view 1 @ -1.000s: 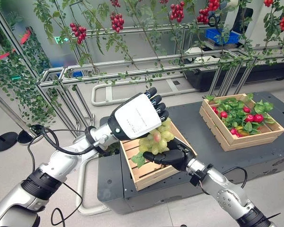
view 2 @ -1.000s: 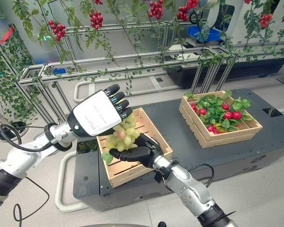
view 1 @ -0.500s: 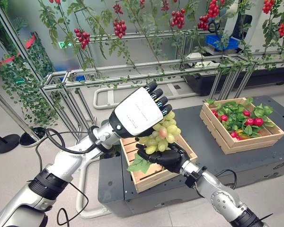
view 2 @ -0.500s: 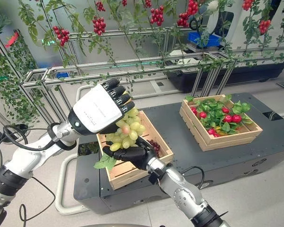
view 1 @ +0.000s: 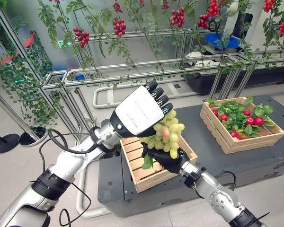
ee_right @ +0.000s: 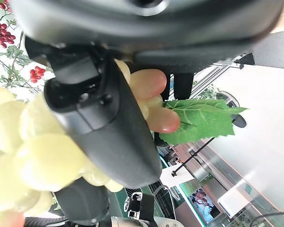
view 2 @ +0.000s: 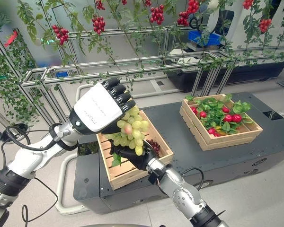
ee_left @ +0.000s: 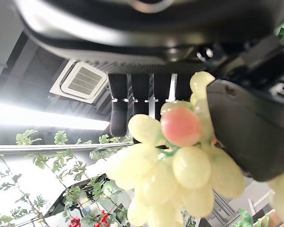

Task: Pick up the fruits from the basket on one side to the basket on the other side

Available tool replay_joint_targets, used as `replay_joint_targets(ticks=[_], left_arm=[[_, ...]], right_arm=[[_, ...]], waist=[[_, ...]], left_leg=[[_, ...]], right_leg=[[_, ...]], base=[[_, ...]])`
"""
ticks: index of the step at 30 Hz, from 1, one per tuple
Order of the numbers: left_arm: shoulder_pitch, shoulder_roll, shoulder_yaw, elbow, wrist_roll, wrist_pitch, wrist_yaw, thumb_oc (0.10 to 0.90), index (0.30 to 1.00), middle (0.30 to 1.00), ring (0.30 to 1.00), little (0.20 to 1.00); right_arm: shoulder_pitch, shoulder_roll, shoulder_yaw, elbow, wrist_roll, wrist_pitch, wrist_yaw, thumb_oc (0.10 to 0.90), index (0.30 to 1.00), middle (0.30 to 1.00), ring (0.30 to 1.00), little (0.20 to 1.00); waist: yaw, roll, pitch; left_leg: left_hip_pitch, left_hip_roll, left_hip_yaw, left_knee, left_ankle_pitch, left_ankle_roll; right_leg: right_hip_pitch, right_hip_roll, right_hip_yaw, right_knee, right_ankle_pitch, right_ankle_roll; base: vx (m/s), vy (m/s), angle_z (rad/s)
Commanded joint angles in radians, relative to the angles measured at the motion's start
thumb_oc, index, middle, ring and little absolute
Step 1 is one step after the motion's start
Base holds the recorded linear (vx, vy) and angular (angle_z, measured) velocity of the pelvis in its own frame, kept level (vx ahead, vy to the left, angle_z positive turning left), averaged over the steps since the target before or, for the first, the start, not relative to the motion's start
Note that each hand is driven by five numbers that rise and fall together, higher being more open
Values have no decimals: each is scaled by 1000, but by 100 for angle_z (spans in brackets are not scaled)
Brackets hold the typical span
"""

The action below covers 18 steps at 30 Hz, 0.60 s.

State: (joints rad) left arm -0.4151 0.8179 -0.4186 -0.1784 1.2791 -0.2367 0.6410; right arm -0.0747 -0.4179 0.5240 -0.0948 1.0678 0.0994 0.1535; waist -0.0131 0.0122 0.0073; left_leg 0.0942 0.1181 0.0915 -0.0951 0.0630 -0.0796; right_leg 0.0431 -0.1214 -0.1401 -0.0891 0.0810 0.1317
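Green grape bunch (view 1: 166, 135) is hanging above the near wooden crate (view 1: 138, 173), both hands on it: left hand (view 1: 138, 111) is curling fingers over the top, right hand (view 1: 164, 158) is cupping and gripping from underneath. Leaf (view 1: 147, 162) is dangling off the bottom. Bunch looks light, soft and floppy, grapes likely slick and easy to shed, so supporting the mass from below beats squeezing. Far crate of red fruit and leaves (view 1: 242, 121) is sitting well apart on the robot's right.

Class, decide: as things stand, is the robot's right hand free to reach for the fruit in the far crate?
Probably not yet. The right hand is curled under the green grape bunch, which the left hand also holds, above the near crate; the far crate lies unobstructed.
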Motion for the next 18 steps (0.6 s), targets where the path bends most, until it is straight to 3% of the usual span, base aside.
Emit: replay_joint_targets(ticks=[1, 13, 14, 15, 18], left_arm=[[-57, 8, 72, 31, -111, 48, 40, 400, 300, 300, 300, 300], [-22, 27, 105, 49, -123, 60, 54, 400, 300, 300, 300, 300], [-22, 29, 110, 47, -126, 60, 56, 400, 300, 300, 300, 300], [-21, 29, 116, 46, -124, 60, 57, 400, 300, 300, 300, 300], [-15, 35, 134, 33, -121, 63, 58, 400, 300, 300, 300, 300]], right_arm=[[-74, 64, -82, -93, 26, -183, 23, 400, 300, 300, 300, 300], [-44, 24, -138, -85, -4, -181, 28, 400, 300, 300, 300, 300], [-44, 20, -141, -80, -17, -174, 44, 704, 756, 756, 756, 756], [-45, 19, -143, -79, -33, -164, 58, 800, 900, 900, 900, 900], [-40, -4, -154, -94, -48, -143, 72, 800, 900, 900, 900, 900]], waist=[[8, -26, -55], [2, -31, -49], [2, -32, -49], [2, -32, -49], [1, -35, -50]], left_leg=[[-10, -12, -9, 8, -72, 21], [-13, -8, -4, 8, -66, 19], [-13, -8, -4, 8, -66, 20], [-13, -9, -3, 8, -66, 20], [-13, -9, -1, 8, -66, 19]], right_leg=[[7, -56, 9, 2, -14, 31], [3, -56, 9, 2, -9, 30], [3, -56, 8, 2, -9, 31], [3, -56, 8, 2, -9, 31], [3, -56, 8, 2, -9, 31]], base=[[0, 0, 0], [0, 0, 0], [0, 0, 0], [0, 0, 0], [0, 0, 0]])
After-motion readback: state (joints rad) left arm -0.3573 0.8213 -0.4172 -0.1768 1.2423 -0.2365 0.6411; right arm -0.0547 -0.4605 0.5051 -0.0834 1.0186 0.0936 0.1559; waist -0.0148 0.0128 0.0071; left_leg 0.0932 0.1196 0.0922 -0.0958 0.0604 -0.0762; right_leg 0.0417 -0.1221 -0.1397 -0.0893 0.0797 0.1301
